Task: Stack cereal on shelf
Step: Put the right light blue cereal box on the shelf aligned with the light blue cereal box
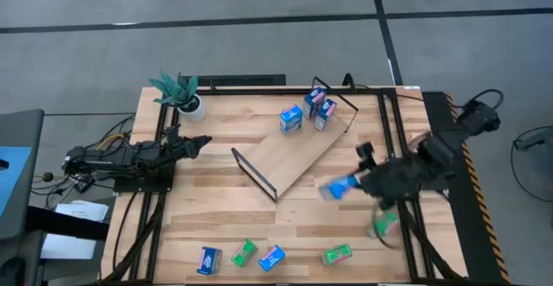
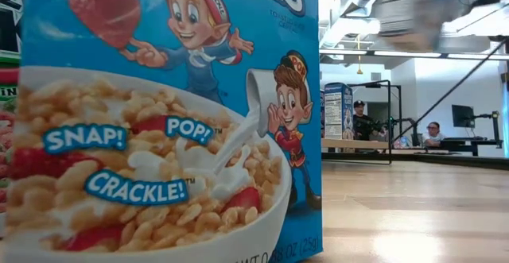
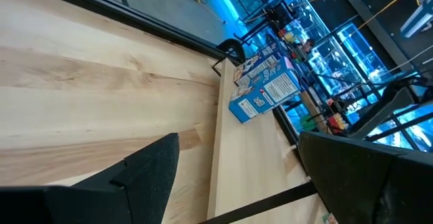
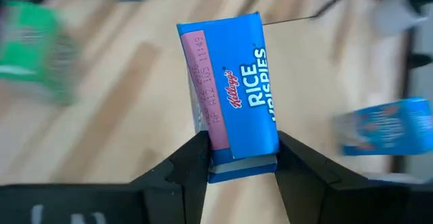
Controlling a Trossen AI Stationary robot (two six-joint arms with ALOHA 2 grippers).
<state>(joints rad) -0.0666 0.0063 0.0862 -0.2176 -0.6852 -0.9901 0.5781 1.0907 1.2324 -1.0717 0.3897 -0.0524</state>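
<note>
Right gripper [image 4: 233, 163] fingers clamped on small blue cardboard cereal box [image 4: 230, 92] near long light-wood shelf [image 1: 289, 158], left gripper [image 1: 200, 141] fingers spread wide over tabletop [image 1: 207, 208].

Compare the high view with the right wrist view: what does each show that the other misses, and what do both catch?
Only the high view shows the whole shelf with three boxes at its far end, the whole potted plant, the waiting left gripper by the table's left side, and four boxes along the near edge. Only the right wrist view shows the held box's print, Rice Krispies, with the jaws pressed on both its sides. Both show the right gripper carrying the blue cereal box and a green box nearby.
</note>
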